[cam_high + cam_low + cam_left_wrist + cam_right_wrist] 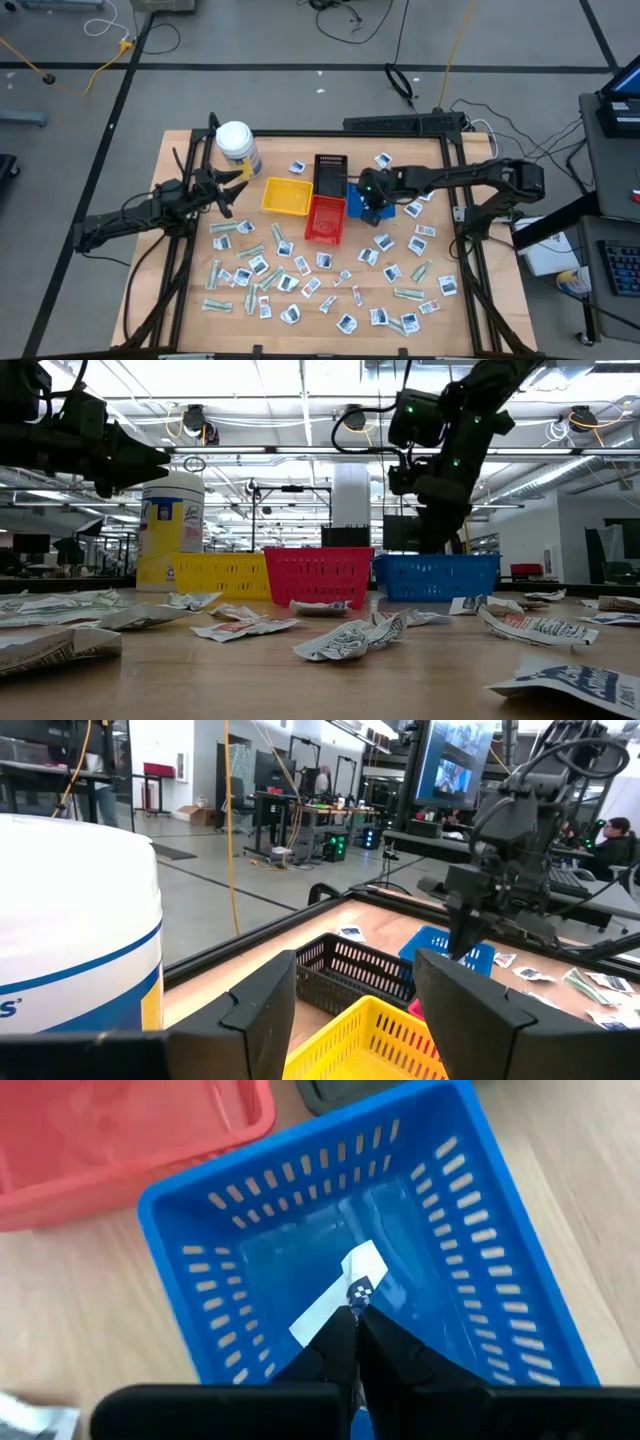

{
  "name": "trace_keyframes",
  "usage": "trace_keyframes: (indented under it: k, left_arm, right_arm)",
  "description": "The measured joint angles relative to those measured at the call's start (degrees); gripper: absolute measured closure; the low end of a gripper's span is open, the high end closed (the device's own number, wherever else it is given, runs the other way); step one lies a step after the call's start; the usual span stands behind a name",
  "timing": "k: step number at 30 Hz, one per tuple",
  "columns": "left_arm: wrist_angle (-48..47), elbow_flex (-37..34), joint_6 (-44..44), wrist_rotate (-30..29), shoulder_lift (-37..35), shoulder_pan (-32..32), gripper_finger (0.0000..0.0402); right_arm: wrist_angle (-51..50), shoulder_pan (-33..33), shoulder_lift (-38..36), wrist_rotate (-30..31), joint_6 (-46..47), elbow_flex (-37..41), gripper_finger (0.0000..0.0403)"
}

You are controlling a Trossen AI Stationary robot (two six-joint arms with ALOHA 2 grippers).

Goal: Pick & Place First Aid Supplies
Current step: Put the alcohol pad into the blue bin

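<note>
Packet under transfer: a small flat white paper packet with dark blue print [345,1295], pinched at one corner by the right end effector [352,1320], whose two dark fingers are closed on it directly above the interior of the blue slotted plastic tray [250,1210]. The packet hangs inside the tray's rim line, its free end toward the tray floor, which appears otherwise bare. Judgement: the step in hand is the release. It would be done well by opening the fingers only while the packet stays centred over the floor, clear of the slotted walls, then lifting straight up so the light paper is not dragged out. The red plastic tray [130,1140] sits just beside the blue one; drift that way risks a wrong deposit. Many similar packets [300,285] remain scattered over the wooden bench [180,300]. The left end effector [355,1010] waits with fingers apart beside the white cylindrical jar [236,143], near the yellow tray [288,196].
</note>
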State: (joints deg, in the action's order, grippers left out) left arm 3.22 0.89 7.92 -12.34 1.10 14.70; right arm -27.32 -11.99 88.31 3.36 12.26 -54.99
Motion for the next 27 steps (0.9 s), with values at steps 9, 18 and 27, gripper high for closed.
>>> trace_keyframes:
  k: [9,18,27]
  left_arm:
    - [0.00,0.01,0.00,-0.01,0.02,0.01,0.0192]
    - [0.00,0.01,-0.01,0.00,0.02,0.02,0.0192]
    - [0.00,0.01,-0.01,0.00,0.00,0.00,0.0192]
  right_arm:
    - [0.82,0.00,0.00,-0.07,-2.69,0.75,0.0332]
    - [-1.96,-0.43,0.00,2.48,-4.08,-1.46,0.0214]
    - [-13.26,-3.71,0.00,2.42,-9.29,-10.90,0.0218]
